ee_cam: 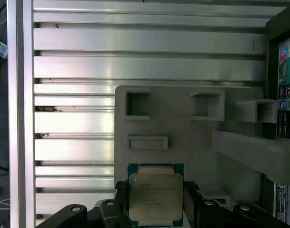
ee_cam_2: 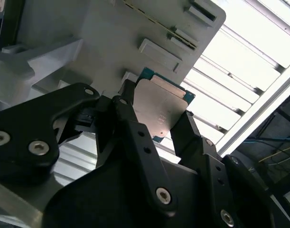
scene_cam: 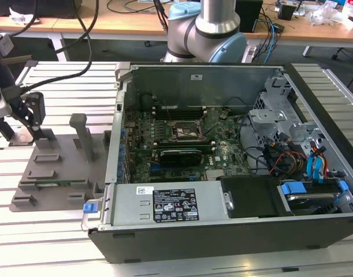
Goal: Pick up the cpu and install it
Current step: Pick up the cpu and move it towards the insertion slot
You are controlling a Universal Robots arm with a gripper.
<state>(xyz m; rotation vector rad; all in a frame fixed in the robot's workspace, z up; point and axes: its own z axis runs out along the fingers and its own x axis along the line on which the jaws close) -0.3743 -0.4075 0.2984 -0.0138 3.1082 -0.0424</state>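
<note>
Fingers (ee_cam_2: 130,121) are pinching the cpu (ee_cam_2: 161,107) at the grey holder (ee_cam: 182,137), so I am judging pickup underway, with installing in the case (scene_cam: 222,239) not yet done.

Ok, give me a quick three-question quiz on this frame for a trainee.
1. True or false: the cpu already sits in the motherboard socket.
2. What is the gripper shut on? A) a screwdriver B) the cpu C) a fan
3. In the exterior view, on which side of the computer case is the grey holder plate?
Key: 1 false; 2 B; 3 the exterior view's left.
</note>
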